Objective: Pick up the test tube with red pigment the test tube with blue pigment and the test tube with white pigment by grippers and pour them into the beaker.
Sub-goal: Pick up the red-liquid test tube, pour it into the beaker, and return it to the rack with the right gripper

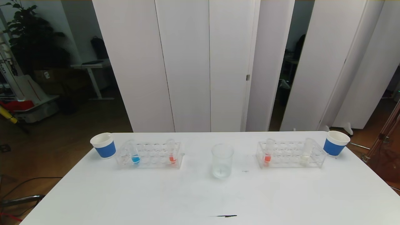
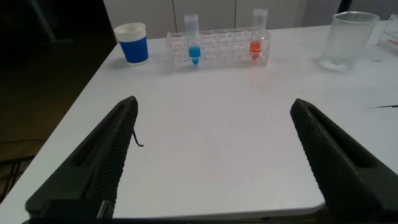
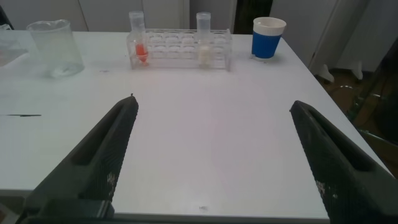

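The clear beaker (image 1: 222, 161) stands at the table's middle. To its left a clear rack (image 1: 150, 155) holds the test tube with blue pigment (image 1: 134, 152) and a test tube with red pigment (image 1: 172, 152). A second rack (image 1: 290, 154) on the right holds another red tube (image 1: 268, 151) and the test tube with white pigment (image 1: 306, 152). My left gripper (image 2: 213, 109) hangs open over the near table edge, well short of the blue tube (image 2: 193, 41). My right gripper (image 3: 212, 107) is open too, far from the white tube (image 3: 204, 40). Neither arm shows in the head view.
A blue-banded paper cup (image 1: 103, 145) stands at the far left corner and another (image 1: 335, 143) at the far right corner. A dark mark (image 1: 225, 216) lies on the white table (image 1: 200, 193) near its front edge. White folding screens stand behind the table.
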Robot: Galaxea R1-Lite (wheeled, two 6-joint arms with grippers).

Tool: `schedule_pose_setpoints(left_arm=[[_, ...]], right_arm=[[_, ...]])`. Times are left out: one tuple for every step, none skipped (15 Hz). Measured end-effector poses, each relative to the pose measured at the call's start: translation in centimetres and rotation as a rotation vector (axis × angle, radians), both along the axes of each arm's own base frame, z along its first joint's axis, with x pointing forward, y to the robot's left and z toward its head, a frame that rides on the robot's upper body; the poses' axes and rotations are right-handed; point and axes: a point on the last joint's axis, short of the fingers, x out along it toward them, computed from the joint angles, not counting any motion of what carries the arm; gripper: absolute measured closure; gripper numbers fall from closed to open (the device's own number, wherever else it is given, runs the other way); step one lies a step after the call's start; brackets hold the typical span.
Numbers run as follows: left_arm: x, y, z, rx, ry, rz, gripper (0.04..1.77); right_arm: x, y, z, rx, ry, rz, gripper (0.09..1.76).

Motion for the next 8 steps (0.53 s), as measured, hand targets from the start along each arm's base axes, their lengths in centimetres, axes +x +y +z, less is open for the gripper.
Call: schedule_pose_setpoints(left_arm=[[0.00, 0.00, 0.00, 0.000, 0.000, 0.000, 0.06], [0.00, 0.00, 0.00, 0.000, 0.000, 0.000, 0.06], [0.00, 0.00, 0.00, 0.000, 0.000, 0.000, 0.06], [0.00, 0.00, 0.00, 0.000, 0.000, 0.000, 0.06], [0.00, 0.00, 0.00, 0.000, 0.000, 0.000, 0.06], [0.00, 0.00, 0.00, 0.000, 0.000, 0.000, 0.06], [0.00, 0.00, 0.00, 0.000, 0.000, 0.000, 0.06], [0.00, 0.00, 0.00, 0.000, 0.000, 0.000, 0.06]], right_arm=[[0.00, 0.00, -0.01, 0.000, 0.000, 0.000, 0.10], [0.00, 0.00, 0.00, 0.000, 0.000, 0.000, 0.10], [0.00, 0.00, 0.00, 0.000, 0.000, 0.000, 0.10], [0.00, 0.00, 0.00, 0.000, 0.001, 0.000, 0.10], [-0.01, 0.00, 0.01, 0.000, 0.000, 0.000, 0.10], [-0.02, 0.00, 0.03, 0.000, -0.001, 0.000, 0.10], [-0.01, 0.00, 0.03, 0.000, 0.000, 0.000, 0.10], [-0.01, 0.00, 0.03, 0.000, 0.000, 0.000, 0.10]])
